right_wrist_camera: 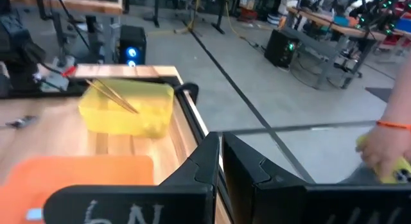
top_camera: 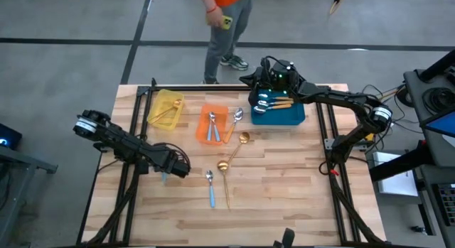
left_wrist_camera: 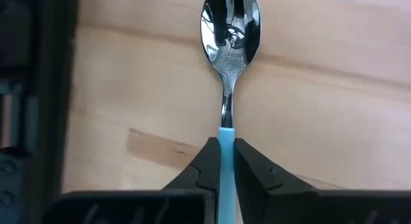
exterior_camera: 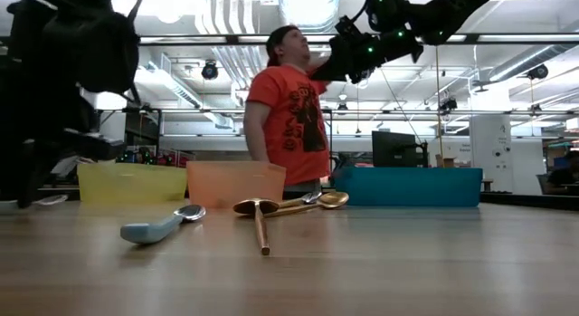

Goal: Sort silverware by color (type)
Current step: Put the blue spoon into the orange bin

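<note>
Blue-handled spoon flat on wood, others scattered, binned

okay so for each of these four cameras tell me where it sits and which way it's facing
High view: overhead, straight down on the table; both arms show.
Low view: tabletop height, level across into the room; arms enter from above.
Left wrist view: on the left arm, looking down; left gripper is clamped on a blue-handled spoon.
Right wrist view: on the right arm, facing outward; right gripper is shut and empty.
Shared: the yellow bin.
</note>
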